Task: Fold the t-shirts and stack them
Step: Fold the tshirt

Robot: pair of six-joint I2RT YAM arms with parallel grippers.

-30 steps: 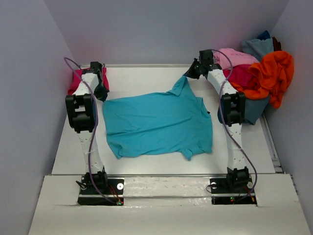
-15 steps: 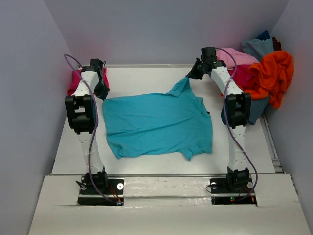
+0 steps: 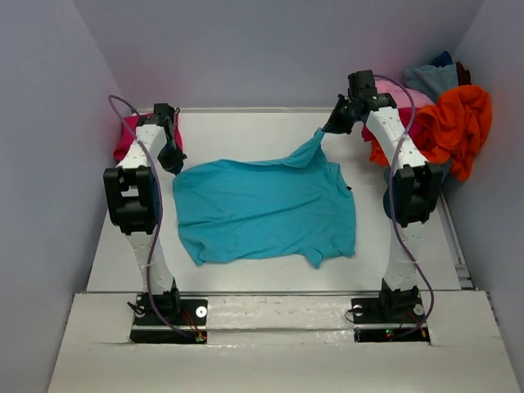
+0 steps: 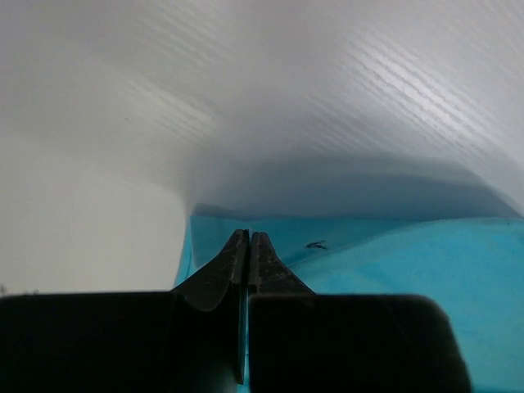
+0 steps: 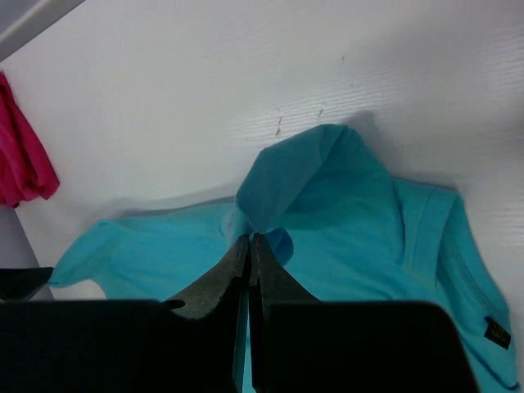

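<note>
White table; left gripper, right gripper clamped on turquoise t-shirt; neck label unreadable.

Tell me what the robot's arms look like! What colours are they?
Both the left arm and right arm are white tubes with chunky black joints. A thin purple cable loops along each. The left gripper and right gripper have black fingers tapering to narrow tips. The black bases carry tiny red and green lights.
</note>
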